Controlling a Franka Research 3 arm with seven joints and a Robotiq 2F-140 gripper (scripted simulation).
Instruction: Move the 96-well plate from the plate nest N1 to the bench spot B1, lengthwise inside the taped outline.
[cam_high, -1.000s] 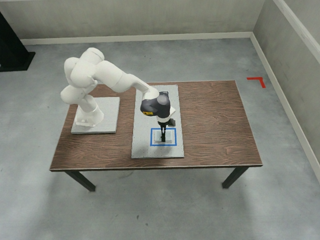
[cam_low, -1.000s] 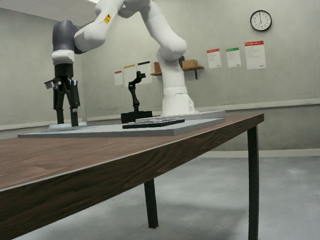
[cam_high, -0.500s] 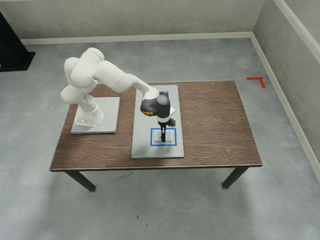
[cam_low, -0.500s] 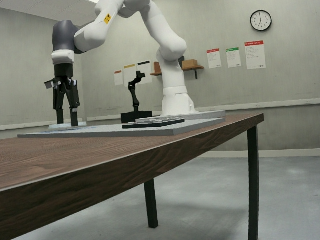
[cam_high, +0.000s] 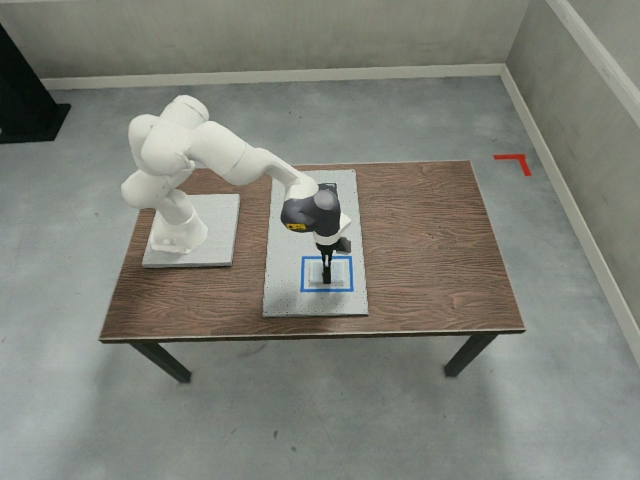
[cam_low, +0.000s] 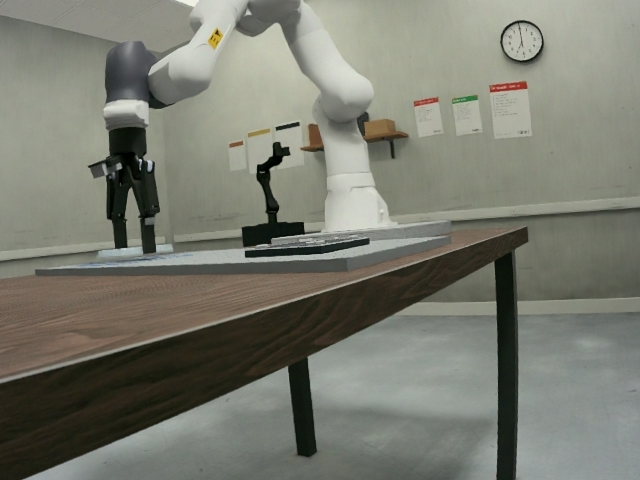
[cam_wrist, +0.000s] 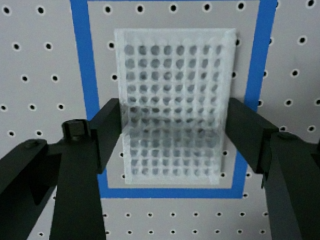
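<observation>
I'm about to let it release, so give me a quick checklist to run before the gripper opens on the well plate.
1. 96-well plate inside the blue taped outline on all four sides: ok.
2. Plate's long axis runs along the outline's long sides: ok.
3. Gripper fingers shut on the plate's two long edges: ok.
4. Plate resting flat on the perforated board, not hanging above it: cannot tell.

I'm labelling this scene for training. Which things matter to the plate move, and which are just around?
Job: 96-well plate, gripper, blue taped outline, plate nest.
Just around: wall clock, posters, shelf box, red floor tape.
</observation>
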